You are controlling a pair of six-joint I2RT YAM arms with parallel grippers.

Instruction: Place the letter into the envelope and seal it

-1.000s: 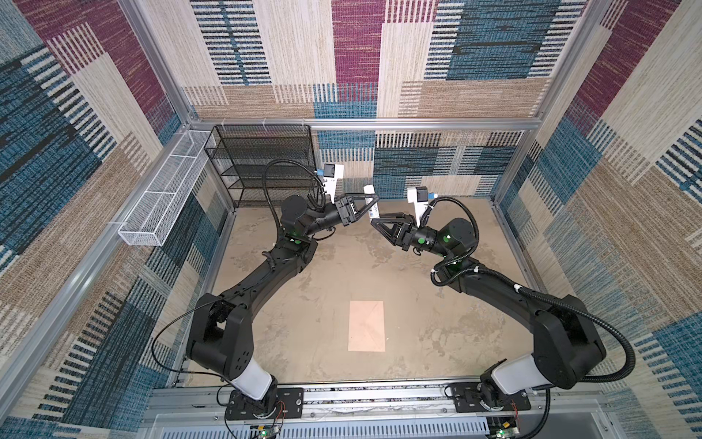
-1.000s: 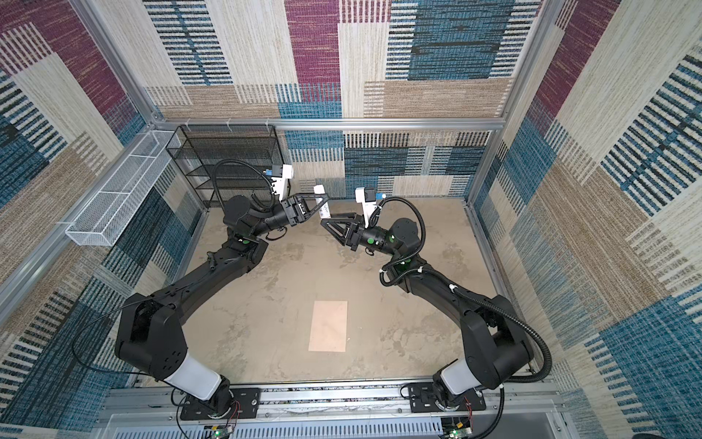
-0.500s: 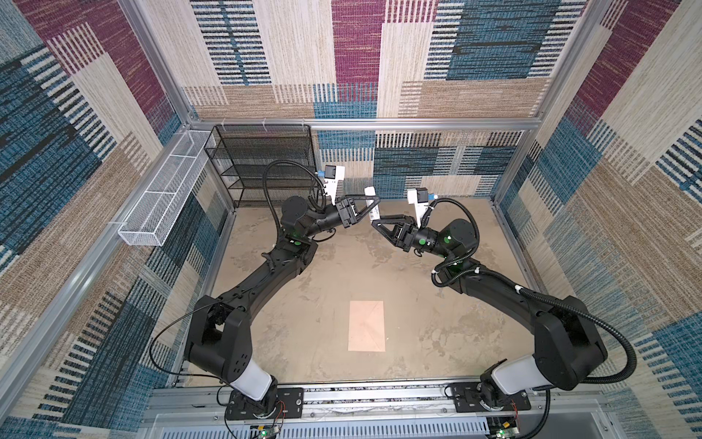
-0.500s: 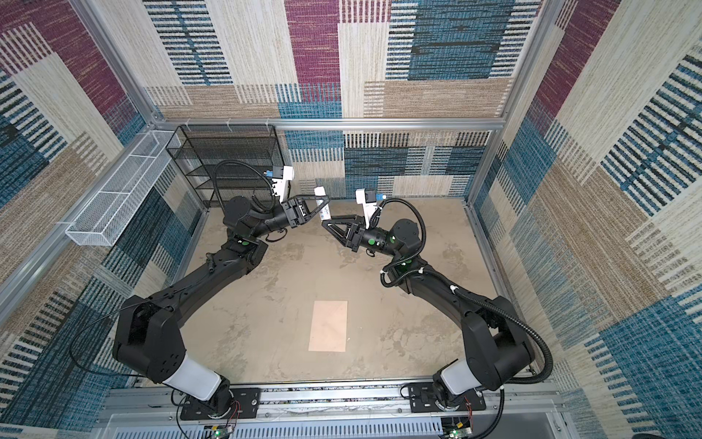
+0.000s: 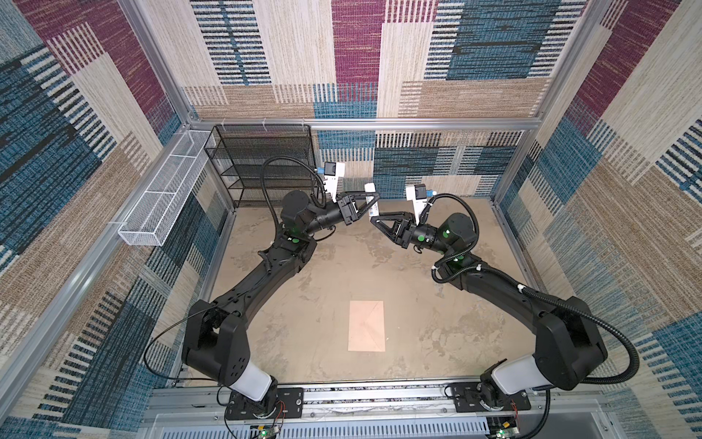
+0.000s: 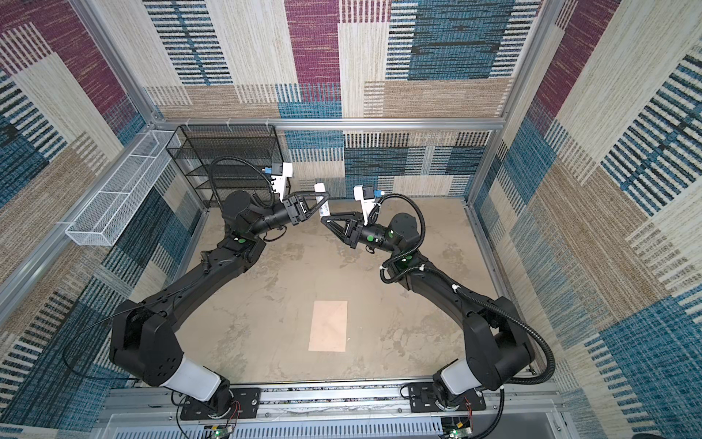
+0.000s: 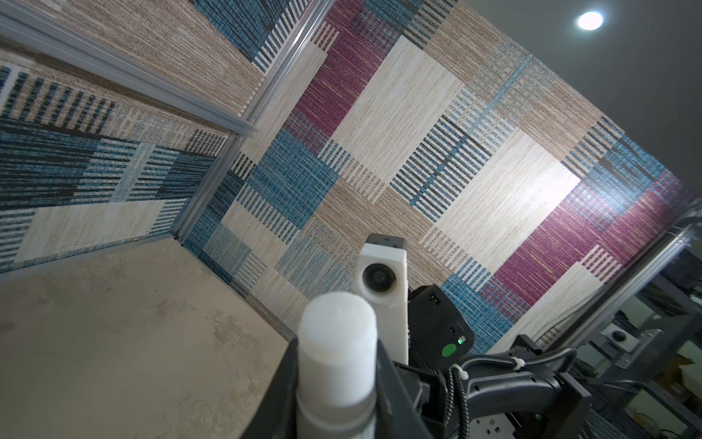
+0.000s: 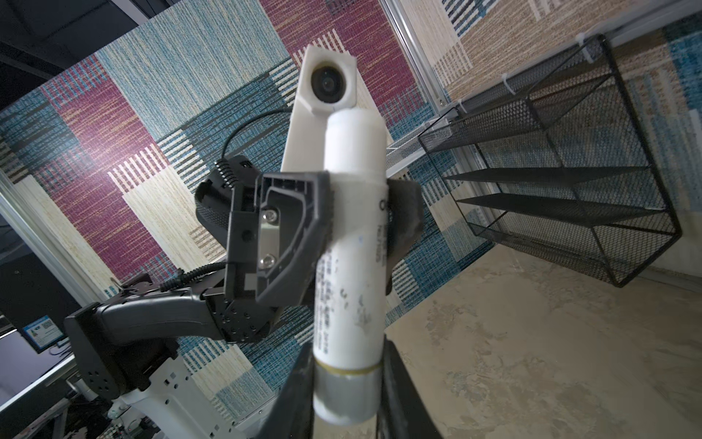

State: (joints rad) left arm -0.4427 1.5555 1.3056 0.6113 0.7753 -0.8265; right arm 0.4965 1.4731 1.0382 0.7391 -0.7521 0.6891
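- The envelope (image 5: 366, 325) lies flat near the front of the table (image 5: 296, 311), flap folded down and well apart from both arms. The letter is not in sight and is probably inside.
- The left gripper (image 5: 374, 205) clamps a white tube (image 8: 349, 266) around its middle.
- The right gripper (image 5: 376, 220) brackets the tube's grey end. It is pinching it now.
- This looks like twisting the end knob: grip squarely, turn, then let go and grip again.

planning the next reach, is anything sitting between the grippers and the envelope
Nothing visible lies on the table between them and the envelope. But the left gripper is clamped on a white tube, and the right gripper straddles its lower end, so neither is free.
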